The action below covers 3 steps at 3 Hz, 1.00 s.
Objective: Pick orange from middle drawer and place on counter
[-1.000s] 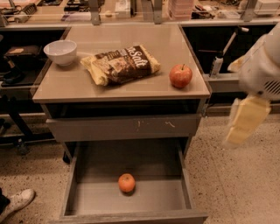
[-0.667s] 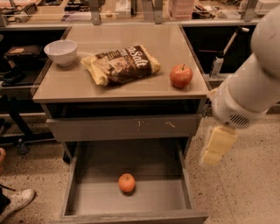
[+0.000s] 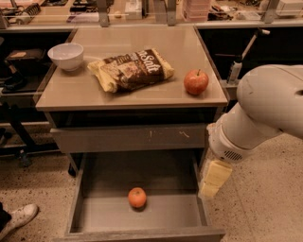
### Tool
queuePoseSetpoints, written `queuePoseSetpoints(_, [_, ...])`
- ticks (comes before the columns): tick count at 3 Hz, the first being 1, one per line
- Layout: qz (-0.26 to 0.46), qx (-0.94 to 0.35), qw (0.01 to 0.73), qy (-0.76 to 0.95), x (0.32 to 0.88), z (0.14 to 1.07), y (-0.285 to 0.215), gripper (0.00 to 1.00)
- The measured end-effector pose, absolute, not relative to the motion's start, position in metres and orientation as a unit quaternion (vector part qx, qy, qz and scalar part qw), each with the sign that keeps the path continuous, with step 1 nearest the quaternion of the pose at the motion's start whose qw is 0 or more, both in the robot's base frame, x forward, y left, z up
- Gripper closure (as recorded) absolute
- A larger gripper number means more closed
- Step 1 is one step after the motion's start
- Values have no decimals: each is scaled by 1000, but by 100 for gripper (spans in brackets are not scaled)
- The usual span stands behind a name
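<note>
Grey metal middle drawer (image 3: pixel 175 211) holds smooth round orange (image 3: pixel 137 197); cream gripper (image 3: pixel 213 178) by its side wall, grip unreadable.

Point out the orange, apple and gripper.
orange (image 3: pixel 137 197): camera view, middle of the fruit.
apple (image 3: pixel 196 82): camera view, its red front.
gripper (image 3: pixel 209 188): camera view, pale tip, beside right wall of drawer (image 3: pixel 202 212).

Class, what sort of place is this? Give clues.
Probably a lab or workshop: cluttered workbenches behind, a counter over an open middle drawer, a robot arm, its end effector beside the drawer.
</note>
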State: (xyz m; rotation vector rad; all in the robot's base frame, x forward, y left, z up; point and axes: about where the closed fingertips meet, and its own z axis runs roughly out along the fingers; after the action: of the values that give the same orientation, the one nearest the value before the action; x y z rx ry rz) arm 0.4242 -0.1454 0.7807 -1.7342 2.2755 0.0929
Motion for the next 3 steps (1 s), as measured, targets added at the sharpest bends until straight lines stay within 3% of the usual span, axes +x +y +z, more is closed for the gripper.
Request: queuePoseSetpoints(3, [172,-525,217,805,460,638,-50,0])
